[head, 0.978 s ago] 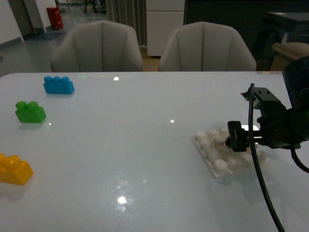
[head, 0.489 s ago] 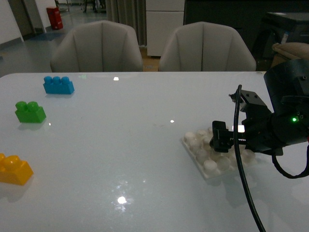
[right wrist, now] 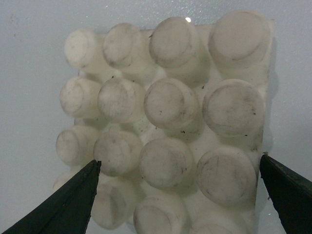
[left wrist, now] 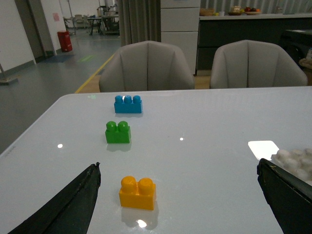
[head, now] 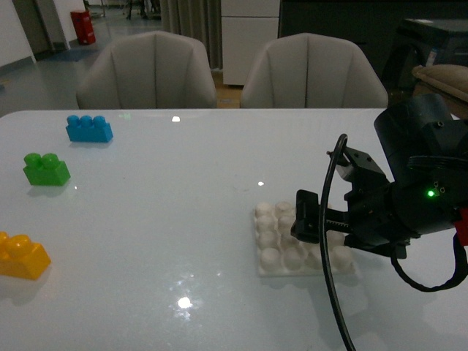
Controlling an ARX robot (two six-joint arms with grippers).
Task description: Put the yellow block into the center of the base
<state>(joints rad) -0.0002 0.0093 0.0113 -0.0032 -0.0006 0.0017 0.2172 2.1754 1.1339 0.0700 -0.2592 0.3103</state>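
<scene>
The yellow block (head: 22,256) lies on the white table at the near left, far from the base; in the left wrist view it (left wrist: 138,192) sits between and ahead of the wide-open jaws of my left gripper (left wrist: 178,165), apart from both. The base (head: 274,245), a white studded square plate, lies right of the table's middle. My right gripper (head: 329,212) is open and low over its right part, its jaws straddling the plate. In the right wrist view the base (right wrist: 165,122) fills the picture between the open jaws of that gripper (right wrist: 179,163). The left gripper is out of the front view.
A green two-stud brick (head: 45,168) and a blue three-stud brick (head: 88,128) lie at the far left, also in the left wrist view as green (left wrist: 118,132) and blue (left wrist: 128,104). A bright flat white rectangle (left wrist: 263,148) shows near the base (left wrist: 297,158). Two chairs (head: 150,69) stand behind the table.
My right gripper has moved left toward the table's middle, and the base has slid left with it and turned squarer to the table edge. The bricks have not moved.
</scene>
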